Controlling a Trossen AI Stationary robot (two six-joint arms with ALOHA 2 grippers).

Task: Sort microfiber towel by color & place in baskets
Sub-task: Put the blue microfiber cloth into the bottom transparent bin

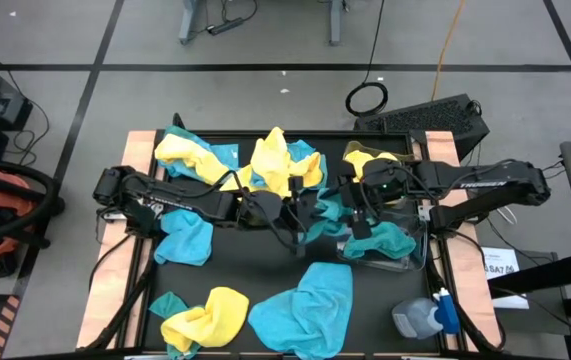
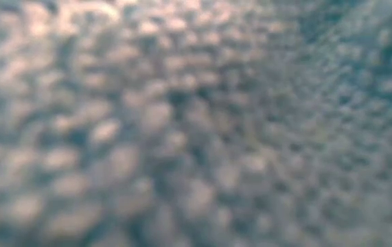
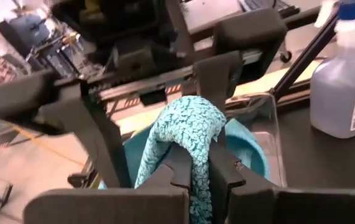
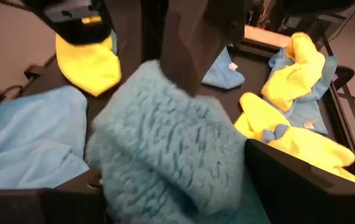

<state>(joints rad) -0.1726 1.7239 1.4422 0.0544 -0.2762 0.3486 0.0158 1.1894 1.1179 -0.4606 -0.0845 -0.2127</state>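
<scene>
Fingers of our left gripper (image 3: pixel 193 177) are clenched on a teal towel (image 3: pixel 183 134), held between the spread fingers of our right gripper (image 1: pixel 362 222) above the clear basket (image 1: pixel 415 255), where another teal cloth (image 1: pixel 390 240) lies. Our high view shows yellow towels (image 1: pixel 270 160) and the spray bottle (image 1: pixel 425 318) on the table (image 1: pixel 255 260); cloth smothers our low view.

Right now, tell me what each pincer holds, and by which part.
The left pincer pinches a teal-blue microfiber towel at a bunched fold, above the clear plastic basket. The right pincer is open around the same towel, not clamped.
</scene>
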